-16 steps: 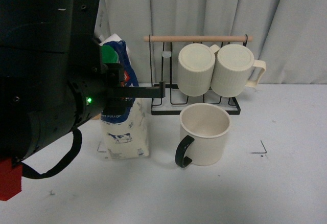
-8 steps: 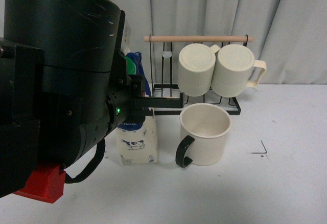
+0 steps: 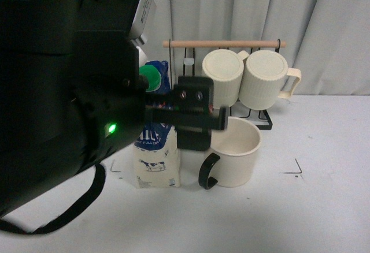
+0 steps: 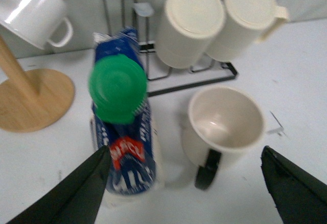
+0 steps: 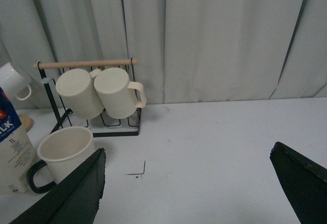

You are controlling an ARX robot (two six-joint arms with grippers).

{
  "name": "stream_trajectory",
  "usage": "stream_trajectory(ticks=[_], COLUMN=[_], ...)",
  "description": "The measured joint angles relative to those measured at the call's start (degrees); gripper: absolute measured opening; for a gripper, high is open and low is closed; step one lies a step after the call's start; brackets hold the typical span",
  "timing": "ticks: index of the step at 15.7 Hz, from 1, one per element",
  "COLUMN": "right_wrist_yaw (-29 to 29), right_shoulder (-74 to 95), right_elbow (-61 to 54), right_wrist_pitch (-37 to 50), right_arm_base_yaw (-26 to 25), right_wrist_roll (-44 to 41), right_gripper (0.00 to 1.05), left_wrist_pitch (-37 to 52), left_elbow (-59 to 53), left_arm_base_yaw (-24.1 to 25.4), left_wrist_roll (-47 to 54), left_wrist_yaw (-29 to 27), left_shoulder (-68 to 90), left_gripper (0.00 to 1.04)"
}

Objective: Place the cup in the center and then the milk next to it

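Observation:
The cup point(image 3: 234, 152), a large cream mug with a black handle, stands upright on the white table. The milk point(image 3: 156, 155), a blue and white carton with a green cap point(image 4: 117, 88), stands upright just left of it, a small gap between them. My left gripper point(image 4: 185, 153) is open and empty, above and in front of both. My right gripper point(image 5: 188, 157) is open and empty over bare table to the right of the cup point(image 5: 64, 150). The milk point(image 5: 13, 147) shows at the edge of the right wrist view.
My left arm point(image 3: 69, 91) fills the left of the front view. A black wire rack point(image 3: 191, 114) behind the cup holds two ribbed cream mugs point(image 3: 243, 80). A wooden mug tree point(image 4: 30, 98) with a small white mug point(image 4: 33, 9) stands left of the milk. A corner mark point(image 3: 298, 169) is on the table.
The milk shifted right to stand close beside the cup, then stayed still. My left arm moved right and nearer the camera. The cup has not moved.

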Motion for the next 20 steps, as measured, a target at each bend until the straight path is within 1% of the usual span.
stream_trajectory(ticks=[1, 2, 3, 4, 5, 6, 7, 8, 11, 12, 15, 18, 19, 20], right_wrist_yaw=[0.00, 0.00, 0.02, -0.04, -0.09, 0.17, 0.15, 0.09, 0.09, 0.09, 0.09, 0.09, 0.09, 0.09], right_shoulder=[0.00, 0.00, 0.00, 0.00, 0.00, 0.00, 0.00, 0.00, 0.00, 0.00, 0.00, 0.00, 0.00, 0.00], right_elbow=[0.00, 0.00, 0.00, 0.00, 0.00, 0.00, 0.00, 0.00, 0.00, 0.00, 0.00, 0.00, 0.00, 0.00], right_wrist_pitch=[0.00, 0.00, 0.00, 0.02, 0.00, -0.04, 0.02, 0.02, 0.00, 0.00, 0.00, 0.00, 0.02, 0.00], right_arm_base_yaw=[0.00, 0.00, 0.00, 0.00, 0.00, -0.04, 0.00, 0.00, 0.00, 0.00, 0.00, 0.00, 0.00, 0.00], right_wrist_roll=[0.00, 0.00, 0.00, 0.00, 0.00, 0.00, 0.00, 0.00, 0.00, 0.00, 0.00, 0.00, 0.00, 0.00], right_gripper=[0.98, 0.98, 0.98, 0.98, 0.98, 0.98, 0.98, 0.98, 0.98, 0.98, 0.98, 0.98, 0.98, 0.98], left_wrist_pitch=[-1.07, -0.46, 0.00, 15.43, 23.76, 28.35, 28.11, 26.82, 17.79, 15.23, 6.54, -1.16, -4.31, -6.19], left_elbow=[-4.11, -8.72, -12.35, -15.50, -19.15, -25.22, -27.08, -27.67, -32.35, -32.70, -34.36, -34.49, -34.51, -34.53], left_arm_base_yaw=[-0.42, 0.39, 1.75, 1.27, 2.51, 5.60, 8.48, 10.86, 17.27, 19.15, 23.63, 26.73, 29.68, 33.07], left_wrist_roll=[2.12, 4.02, 4.76, 6.49, 7.67, 8.44, 8.68, 8.72, 8.72, 8.83, 8.85, 8.85, 8.87, 8.90], left_wrist_yaw=[3.21, 6.86, 7.30, -1.86, -8.79, -11.78, -10.95, -8.35, -1.68, 0.20, 4.63, 7.67, 11.91, 13.92], left_shoulder=[-5.09, -10.58, -15.47, -12.44, -10.73, -12.37, -17.29, -22.95, -33.55, -37.99, -48.24, -57.24, -60.43, -62.64], left_gripper=[0.98, 0.99, 0.98, 0.89, 0.78, 0.66, 0.55, 0.42, 0.06, 0.02, 0.02, 0.02, 0.02, 0.02])
